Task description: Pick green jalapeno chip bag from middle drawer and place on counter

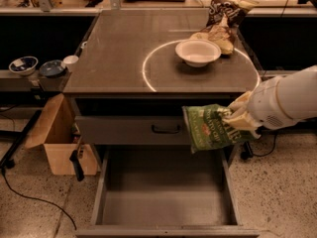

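The green jalapeno chip bag (210, 129) hangs in the air, clamped at its right edge by the claw (237, 120), whose pale fingers are clenched onto the crinkled foil. The bag is tilted, its lettered face turned toward the camera. It sits above the right rear part of the open middle drawer (163, 197) and overlaps the right end of the grey drawer front (133, 130) above it, just right of that front's small black handle (166, 129). It touches neither the drawer floor nor the table (114, 48), and its top edge lies just below the table's front edge. The white arm (290, 100) reaches in from the right side of the view.

The middle drawer is pulled out toward the camera, showing a plain grey floor and low side walls.

On the table, a thin white circle line (144, 68) runs around a white bowl (198, 52). Just behind the bowl, at the far right corner, stands a dark brown chip bag (227, 11) with crumpled pale wrapping (218, 36) at its base.

To the left of the table, a lower shelf carries two small bowls (23, 65) and a white cup (71, 61). Below them, an open cardboard box (57, 145) stands on the speckled floor (277, 187) beside the drawer.
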You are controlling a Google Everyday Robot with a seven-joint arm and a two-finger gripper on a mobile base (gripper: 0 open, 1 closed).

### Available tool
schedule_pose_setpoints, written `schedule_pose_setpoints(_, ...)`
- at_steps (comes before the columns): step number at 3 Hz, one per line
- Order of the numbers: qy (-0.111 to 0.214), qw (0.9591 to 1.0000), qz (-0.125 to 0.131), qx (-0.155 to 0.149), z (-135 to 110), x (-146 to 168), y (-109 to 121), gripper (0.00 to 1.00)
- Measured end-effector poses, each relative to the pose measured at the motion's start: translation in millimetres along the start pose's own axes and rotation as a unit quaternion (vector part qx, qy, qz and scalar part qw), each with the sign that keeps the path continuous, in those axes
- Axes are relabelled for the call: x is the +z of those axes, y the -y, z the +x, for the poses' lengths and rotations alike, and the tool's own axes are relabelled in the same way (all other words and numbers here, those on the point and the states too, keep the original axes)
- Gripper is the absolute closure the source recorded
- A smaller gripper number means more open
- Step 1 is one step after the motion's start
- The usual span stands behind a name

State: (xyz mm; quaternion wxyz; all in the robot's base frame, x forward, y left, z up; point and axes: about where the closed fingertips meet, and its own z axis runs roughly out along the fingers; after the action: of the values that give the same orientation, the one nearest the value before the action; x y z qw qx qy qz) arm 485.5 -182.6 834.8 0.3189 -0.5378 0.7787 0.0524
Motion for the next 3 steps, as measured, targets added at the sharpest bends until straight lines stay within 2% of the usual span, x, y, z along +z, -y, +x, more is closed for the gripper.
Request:
schedule_pose_setpoints(1,0.022,0.9991,0.03,-0.02,-26.4,-51.1,6.6,1.0)
schedule_pose_setpoints(2,0.033,0.9979,0.044,-0.033,-42.3,-79.5,9.1,1.0)
schedule_pose_setpoints(3,0.041,0.997,0.05,-0.042,-53.6,-91.0,11.4,1.0)
